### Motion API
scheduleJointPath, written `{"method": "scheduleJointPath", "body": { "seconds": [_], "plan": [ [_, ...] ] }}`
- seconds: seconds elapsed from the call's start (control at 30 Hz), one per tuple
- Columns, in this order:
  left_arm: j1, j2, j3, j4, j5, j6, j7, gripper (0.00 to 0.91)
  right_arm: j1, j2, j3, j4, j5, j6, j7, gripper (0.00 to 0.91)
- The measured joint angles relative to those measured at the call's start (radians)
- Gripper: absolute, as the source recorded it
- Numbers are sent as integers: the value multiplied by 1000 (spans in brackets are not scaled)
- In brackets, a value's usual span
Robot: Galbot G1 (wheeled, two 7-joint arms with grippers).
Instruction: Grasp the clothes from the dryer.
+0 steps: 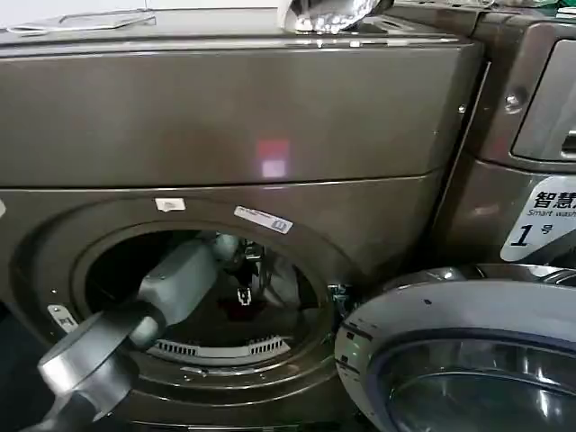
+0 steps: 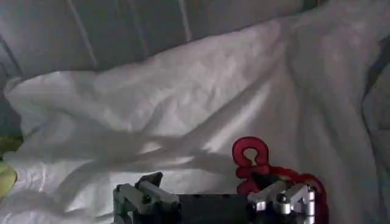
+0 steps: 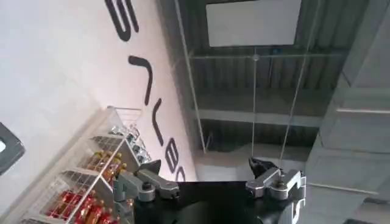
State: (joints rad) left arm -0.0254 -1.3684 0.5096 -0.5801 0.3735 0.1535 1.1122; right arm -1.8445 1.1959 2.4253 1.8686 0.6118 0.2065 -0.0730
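Left gripper [image 2: 214,198] is deep inside the dryer [image 1: 225,117] drum, fingers spread apart with nothing between them, hanging just short of the clothes [image 2: 183,109]. From the head view you can see the left arm going in through the round porthole, gripper end near the middle of the opening, with a dark red patch of fabric low in the drum below it.

What the grab turns on, as I read it: the pile lies straight ahead of the open fingers, so it's a push forward and a close, not a sideways reach. The pale sheet runs as one long crumpled ridge across the left wrist view, roughly crosswise to the approach, so the jaws could pinch a fold of it. A red design on the sheet sits right against one fingertip, and a sliver of yellow-green cloth [image 2: 7,164] peeks out at the far edge, well off to the side.

Right gripper [image 3: 210,182] is nowhere near this — it points up at a ceiling and a wall, fingers open and empty, with a wire rack of bottles [image 3: 85,182] beside it. So left arm is the one for the job.

Writing: small white stickers on the porthole rim, too small to read. The door [image 1: 459,360] hangs open at lower right. The neighbouring machine has a white label [image 1: 540,225] — a big "1", Chinese characters and "Smart" in small print
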Motion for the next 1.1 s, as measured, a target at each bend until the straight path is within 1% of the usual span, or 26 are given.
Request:
{"method": "scheduleJointPath", "body": {
  "seconds": [0.57, 1.1],
  "plan": [
    [-5, -15, -7, -29, -88, -12, -18, 0, 4, 3, -7, 3, 0, 0, 0, 907],
    [10, -22, -21, -29, -121, -25, -28, 0, 7, 4, -14, 6, -4, 1, 0, 907]
  ]
}}
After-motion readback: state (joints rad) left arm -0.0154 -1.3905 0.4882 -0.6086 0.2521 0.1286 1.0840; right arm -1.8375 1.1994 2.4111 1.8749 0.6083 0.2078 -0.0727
